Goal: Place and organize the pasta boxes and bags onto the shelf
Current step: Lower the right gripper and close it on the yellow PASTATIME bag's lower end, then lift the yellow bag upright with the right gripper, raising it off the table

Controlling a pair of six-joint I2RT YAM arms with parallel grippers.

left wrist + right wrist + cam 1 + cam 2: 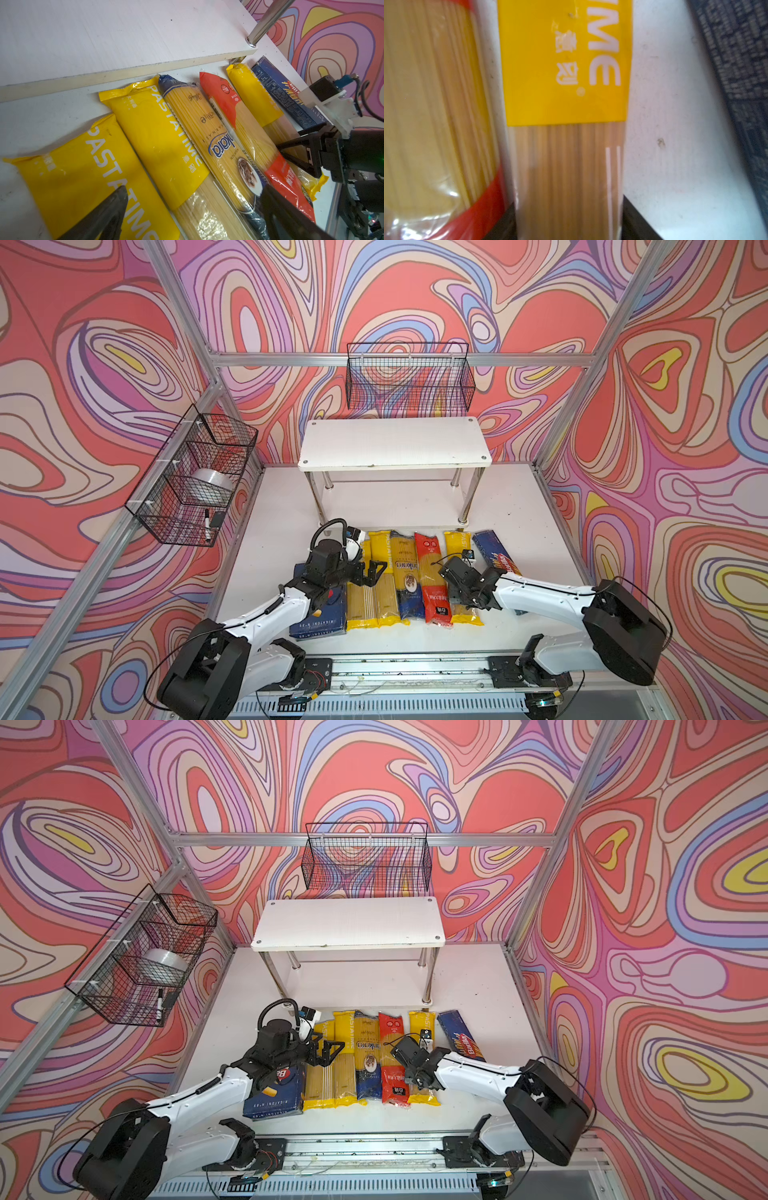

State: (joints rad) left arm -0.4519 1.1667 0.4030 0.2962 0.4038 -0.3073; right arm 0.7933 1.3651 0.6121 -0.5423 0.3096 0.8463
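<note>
The white two-tier shelf (pixel 395 443) stands at the back with both boards bare. On the table before it, one row holds the wide blue box (pixel 320 614), two yellow bags (pixel 382 547), a dark blue bag (pixel 405 572), a red bag (pixel 430 556), a third yellow bag (pixel 457 541) and the long blue box (pixel 496 551). My left gripper (pixel 195 190) hovers open over the left yellow bags, holding nothing. My right gripper (pixel 569 220) is down on the third yellow bag (pixel 564 83), with a finger (pixel 637 220) pressed against each side of it.
A black wire basket (pixel 195 477) on the left wall holds a tape roll and a marker. Another wire basket (pixel 409 377) hangs on the back wall above the shelf. Aluminium frame posts line the table's sides. The red bag (pixel 436 124) lies close beside the gripped bag.
</note>
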